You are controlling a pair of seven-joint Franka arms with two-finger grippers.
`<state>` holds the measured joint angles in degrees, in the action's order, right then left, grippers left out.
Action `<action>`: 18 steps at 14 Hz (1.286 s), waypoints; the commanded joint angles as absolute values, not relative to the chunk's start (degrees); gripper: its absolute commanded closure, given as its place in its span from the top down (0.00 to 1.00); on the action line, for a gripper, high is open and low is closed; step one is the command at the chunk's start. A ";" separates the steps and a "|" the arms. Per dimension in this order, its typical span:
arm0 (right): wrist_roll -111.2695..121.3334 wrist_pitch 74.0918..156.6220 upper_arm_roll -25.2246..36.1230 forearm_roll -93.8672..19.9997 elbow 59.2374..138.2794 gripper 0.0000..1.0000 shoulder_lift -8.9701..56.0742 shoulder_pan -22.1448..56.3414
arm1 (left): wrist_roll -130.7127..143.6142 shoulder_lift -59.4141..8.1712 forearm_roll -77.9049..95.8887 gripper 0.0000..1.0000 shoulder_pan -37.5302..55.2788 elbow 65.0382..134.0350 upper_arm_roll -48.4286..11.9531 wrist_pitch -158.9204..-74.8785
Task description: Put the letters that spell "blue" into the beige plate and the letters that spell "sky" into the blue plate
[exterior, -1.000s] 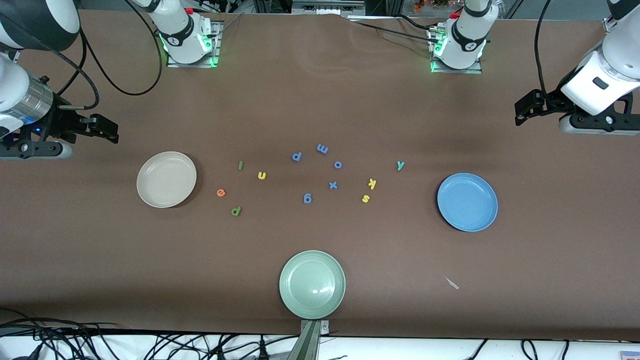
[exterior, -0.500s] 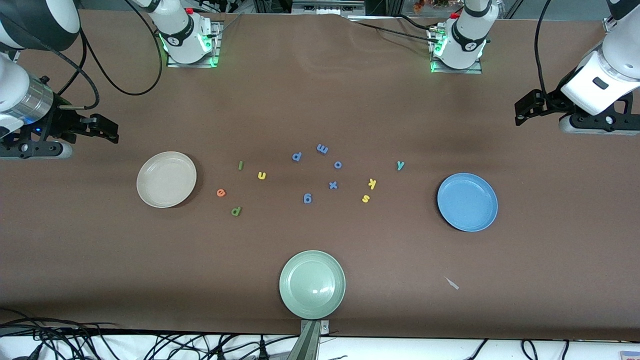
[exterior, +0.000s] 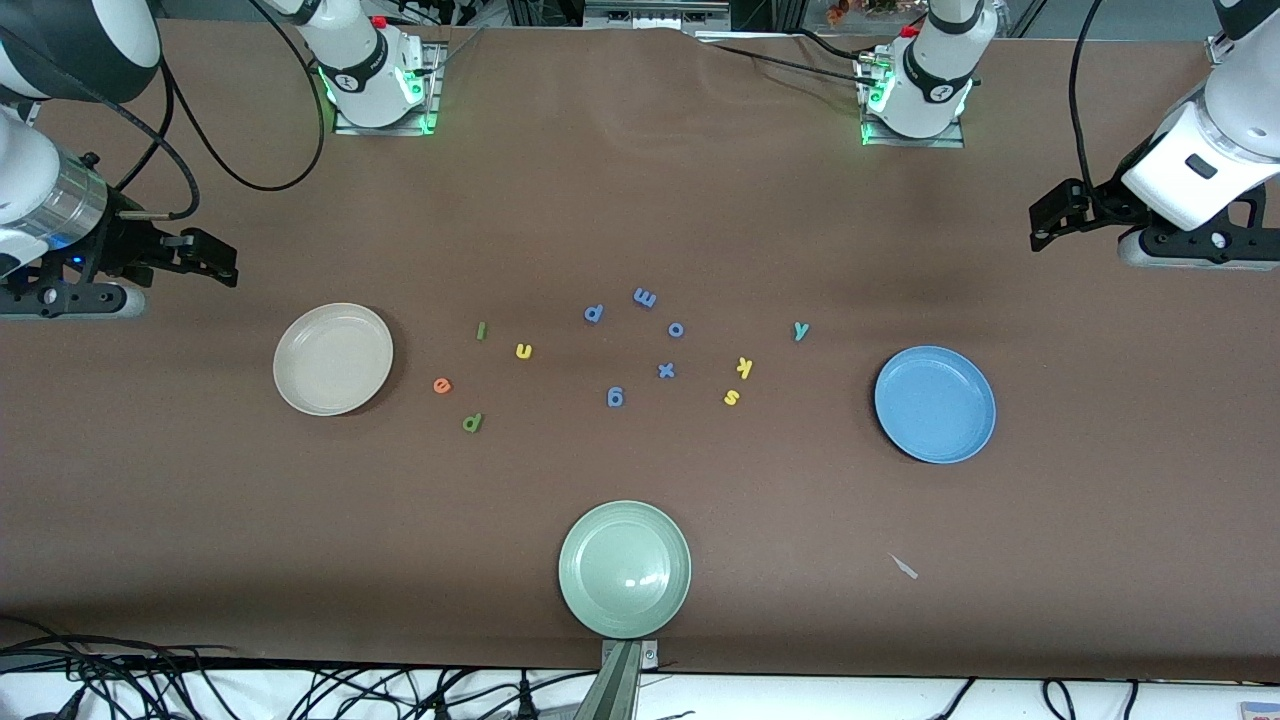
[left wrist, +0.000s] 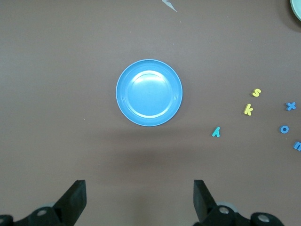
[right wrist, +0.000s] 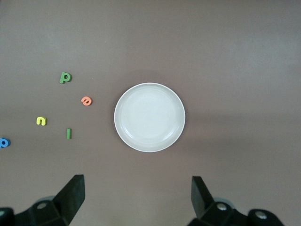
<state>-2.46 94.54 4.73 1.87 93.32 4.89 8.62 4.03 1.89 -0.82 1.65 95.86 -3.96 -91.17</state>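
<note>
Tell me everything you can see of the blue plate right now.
The blue plate is round, shallow and sky blue with a raised rim; it looks like smooth plastic. It sits flat on the brown table toward the left arm's end, with nothing in it. No letter touches it; the teal y lies apart from it.

Three round plates lie on the table: one beige plate (exterior: 332, 359), one blue plate (exterior: 935, 404) and one pale green plate (exterior: 624, 568). Twelve foam letters lie loose between them: two green, the b (exterior: 473, 423) and the l (exterior: 481, 331); three yellow, the u (exterior: 523, 351), the s (exterior: 732, 398) and the k (exterior: 744, 367); one orange e (exterior: 442, 385); one teal y (exterior: 800, 330); and five blue-purple letters (exterior: 615, 398). One small pale scrap (exterior: 904, 567) makes up the rest.
</note>
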 commanded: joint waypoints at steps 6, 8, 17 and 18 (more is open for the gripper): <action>-2.99 93.87 4.66 1.41 92.72 1.00 5.01 8.79 | 3.78 1.67 -0.18 1.00 1.49 94.75 -3.87 -90.09; -2.90 93.87 4.66 1.58 92.64 1.00 5.01 8.79 | 3.78 1.67 -0.18 1.00 1.49 94.75 -3.87 -90.09; -3.08 95.27 4.40 1.32 92.72 1.00 5.53 9.40 | 3.78 1.67 -0.18 1.00 1.49 94.75 -3.87 -90.09; -3.08 95.36 4.39 1.23 92.72 1.00 6.06 9.49 | 3.78 1.67 -0.18 1.00 1.49 94.75 -3.87 -90.09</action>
<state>-2.46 94.91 4.49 1.87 93.33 5.03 9.30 4.03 1.89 -0.82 1.65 95.86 -3.96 -91.17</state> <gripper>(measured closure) 0.000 0.000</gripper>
